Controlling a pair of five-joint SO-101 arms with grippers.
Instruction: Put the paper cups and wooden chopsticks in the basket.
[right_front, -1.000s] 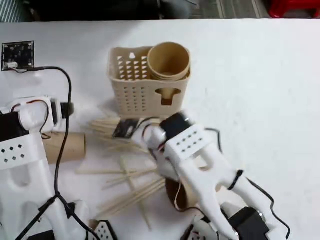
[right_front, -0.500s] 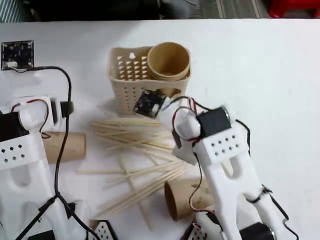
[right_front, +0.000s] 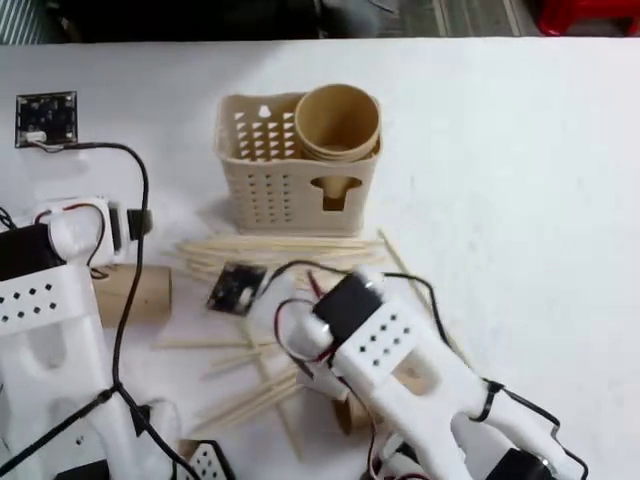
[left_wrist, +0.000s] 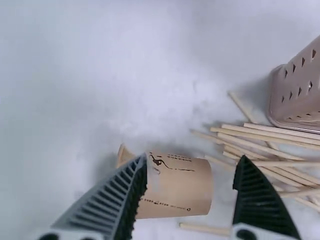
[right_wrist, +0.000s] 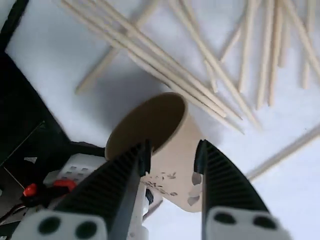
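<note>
The right tool (right_wrist: 173, 145) hangs, jaws slightly apart, over a paper cup (right_wrist: 145, 120) lying on its side; the left tool (left_wrist: 193, 159), jaws wide, hovers over another cup (left_wrist: 175, 187). Chopsticks (right_front: 270, 245) lie scattered on the desk (right_front: 520, 180) just beside the basket (right_front: 265, 190), which holds stacked cups (right_front: 337, 122).

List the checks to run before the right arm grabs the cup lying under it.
1. Right gripper over the lying cup: ok.
2. Its jaws open: ok.
3. Jaws touching the cup: cannot tell.
4. Chopsticks clear of the cup: not ok, several lie right beside its rim.
5. Basket room: ok, space free beside the stacked cups.
</note>
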